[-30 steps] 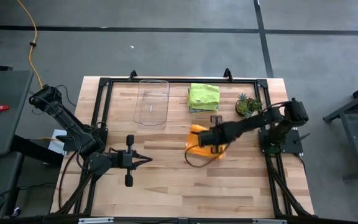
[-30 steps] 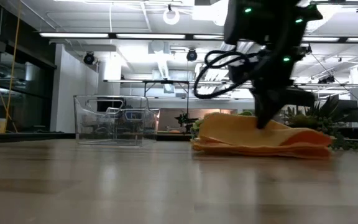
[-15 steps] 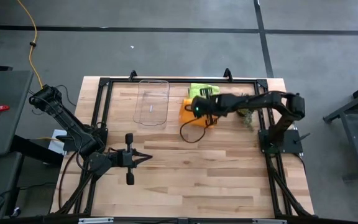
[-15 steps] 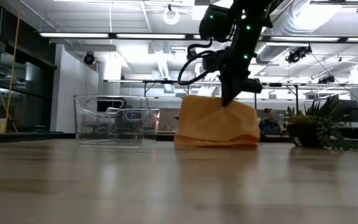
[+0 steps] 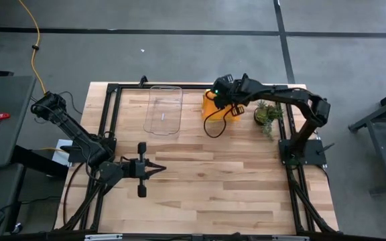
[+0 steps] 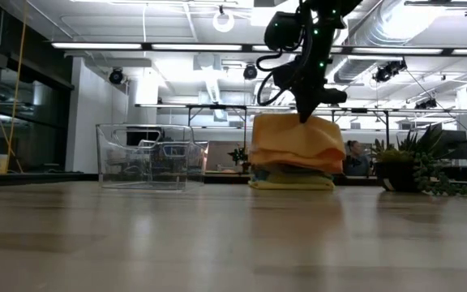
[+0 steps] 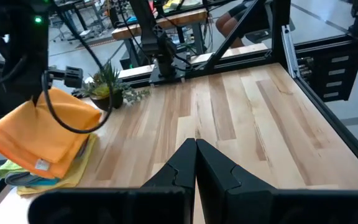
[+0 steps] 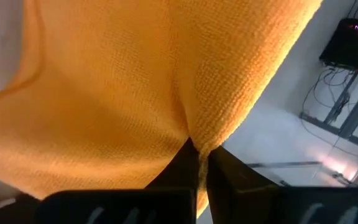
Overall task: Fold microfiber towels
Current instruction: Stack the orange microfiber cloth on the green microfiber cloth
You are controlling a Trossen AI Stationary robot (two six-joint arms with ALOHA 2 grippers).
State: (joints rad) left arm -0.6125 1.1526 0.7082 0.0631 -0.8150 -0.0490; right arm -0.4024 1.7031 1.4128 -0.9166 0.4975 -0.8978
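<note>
Right gripper (image 6: 305, 116): pinched onto a ridge of the orange towel (image 6: 297, 143), at about 1 o'clock from the table's centre in the high view, near the far edge.
Orange towel: folded, held draped over the stack of folded towels (image 6: 292, 178); whether it fully rests there cannot be told.
Stack: lime green (image 7: 8, 168), teal-blue (image 7: 36, 181) and yellow (image 7: 73, 169) edges are seen beneath the orange in the left wrist view; a grey towel cannot be made out.
Left gripper (image 5: 158, 170): fingers pressed together, nothing held, parked at about 8 o'clock, well apart from the stack.
Clear tray (image 5: 164, 110): at 11 o'clock, beside the stack.
Potted plant (image 5: 268, 114): at 2 o'clock, near the stack.
Progress: judged nearly finished; no unfolded towel is seen on the table, and only release of the orange towel seems left.
</note>
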